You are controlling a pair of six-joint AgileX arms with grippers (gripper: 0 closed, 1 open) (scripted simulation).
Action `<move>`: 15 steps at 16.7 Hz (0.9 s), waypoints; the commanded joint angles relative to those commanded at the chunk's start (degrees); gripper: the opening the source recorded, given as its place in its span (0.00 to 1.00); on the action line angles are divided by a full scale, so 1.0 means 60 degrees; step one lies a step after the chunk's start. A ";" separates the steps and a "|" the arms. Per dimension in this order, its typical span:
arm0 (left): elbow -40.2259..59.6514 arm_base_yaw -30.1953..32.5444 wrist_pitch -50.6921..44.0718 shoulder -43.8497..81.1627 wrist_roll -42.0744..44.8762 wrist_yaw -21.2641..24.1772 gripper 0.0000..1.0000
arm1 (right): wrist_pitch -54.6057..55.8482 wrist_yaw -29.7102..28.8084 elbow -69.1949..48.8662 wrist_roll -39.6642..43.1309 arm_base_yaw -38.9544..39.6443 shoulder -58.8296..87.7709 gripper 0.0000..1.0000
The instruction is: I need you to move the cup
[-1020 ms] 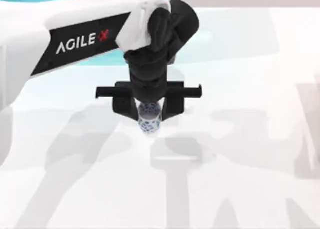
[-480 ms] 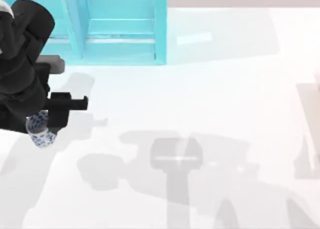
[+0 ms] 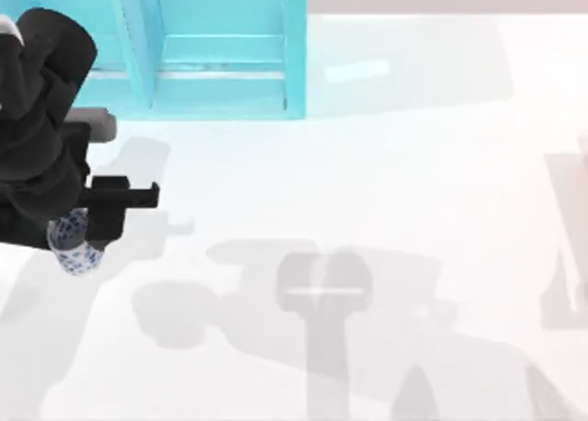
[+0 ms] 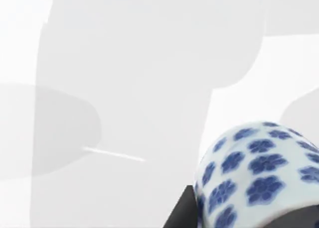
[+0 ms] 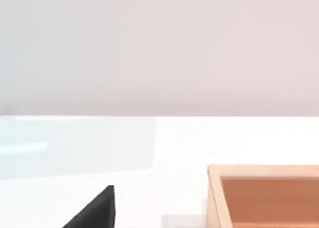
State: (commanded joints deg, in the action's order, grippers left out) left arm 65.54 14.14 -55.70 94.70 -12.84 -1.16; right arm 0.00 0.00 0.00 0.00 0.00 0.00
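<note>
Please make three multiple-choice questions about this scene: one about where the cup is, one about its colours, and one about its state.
1. Where is the cup in the top view?
A. far left side of the table
B. centre
C. far right side

2. What pattern does the cup have?
A. red stripes
B. blue flowers on white
C. plain green

3. What is the cup's state?
A. lying loose on the table
B. standing inside the blue shelf
C. held by the left gripper

Answers: 1 A, it sits near the top view's left edge. 2 B, the left wrist view shows blue flowers on white. 3 C, the black fingers close around it.
</note>
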 joint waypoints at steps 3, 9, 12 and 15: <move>-0.0639 -0.0045 0.1209 0.0393 0.0022 0.0021 0.00 | 0.0000 0.0000 0.0000 0.0000 0.0000 0.0000 1.00; -0.1267 -0.0054 0.2126 0.0812 0.0074 0.0029 0.00 | 0.0000 0.0000 0.0000 0.0000 0.0000 0.0000 1.00; -0.1267 -0.0054 0.2126 0.0812 0.0074 0.0029 0.15 | 0.0000 0.0000 0.0000 0.0000 0.0000 0.0000 1.00; -0.1267 -0.0054 0.2126 0.0812 0.0074 0.0029 0.38 | 0.0000 0.0000 0.0000 0.0000 0.0000 0.0000 1.00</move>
State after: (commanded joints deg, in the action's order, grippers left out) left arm 57.94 13.82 -42.94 99.57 -12.40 -0.99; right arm 0.00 0.00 0.00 0.00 0.00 0.00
